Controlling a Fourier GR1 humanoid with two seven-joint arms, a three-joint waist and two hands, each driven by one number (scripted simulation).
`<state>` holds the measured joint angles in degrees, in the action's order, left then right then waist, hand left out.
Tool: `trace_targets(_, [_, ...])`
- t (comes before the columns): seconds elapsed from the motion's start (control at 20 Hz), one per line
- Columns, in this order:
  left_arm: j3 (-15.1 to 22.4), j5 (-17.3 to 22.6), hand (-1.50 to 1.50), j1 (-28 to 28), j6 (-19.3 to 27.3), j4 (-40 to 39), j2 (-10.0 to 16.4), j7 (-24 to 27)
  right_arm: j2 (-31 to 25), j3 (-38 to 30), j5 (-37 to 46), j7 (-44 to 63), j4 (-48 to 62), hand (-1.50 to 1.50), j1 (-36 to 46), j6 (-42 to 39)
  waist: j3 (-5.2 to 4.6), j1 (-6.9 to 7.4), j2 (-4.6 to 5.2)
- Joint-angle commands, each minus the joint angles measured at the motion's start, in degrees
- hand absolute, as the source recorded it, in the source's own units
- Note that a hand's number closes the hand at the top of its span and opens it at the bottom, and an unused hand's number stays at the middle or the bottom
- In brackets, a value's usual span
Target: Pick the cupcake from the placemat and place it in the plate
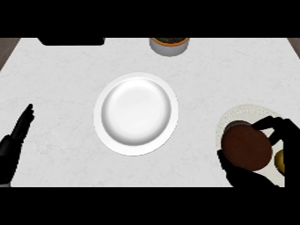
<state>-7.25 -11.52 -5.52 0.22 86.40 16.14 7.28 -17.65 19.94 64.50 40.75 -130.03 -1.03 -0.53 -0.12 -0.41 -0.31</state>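
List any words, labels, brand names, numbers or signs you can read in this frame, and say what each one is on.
None: no readable text shows anywhere in the head view.
The plate, the cupcake held by the right hand, the placemat, the pot at the far edge, the black object at the far left and the counter all look unmarked.

- The plate [136, 113] lies at the middle of the counter [61, 83].
- A pot [170, 45] stands behind the plate at the far edge; a flat box [71, 41] lies to the pot's left.
- The placemat [244, 111] lies right of the plate, apart from it.
- The cupcake [246, 147] sits over the placemat's near part, inside the right hand's [299, 151] curled fingers.
- The left hand [10, 147] rests at the lower left, well apart from the plate.
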Motion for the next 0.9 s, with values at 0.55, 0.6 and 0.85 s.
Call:
trace_targets(0.55, [0.13,-1.56,0.0,2.48,-0.67,0.33,-0.27,-0.6,17.53,13.87,0.49,21.32,26.07,1.5,36.81,-0.76,0.07,1.74,0.42])
trace_targets(0.6, [0.87,-1.77,0.0,0.75,-0.42,-0.31,-1.46,1.13,17.56,10.32,-2.04,19.42,30.52,1.5,38.2,1.46,0.08,1.91,0.52])
trace_targets(0.85, [-1.57,-0.02,0.0,2.43,-2.34,-3.81,0.14,2.47,17.62,7.99,-11.25,17.29,42.14,1.5,43.59,3.25,0.07,1.64,0.56])
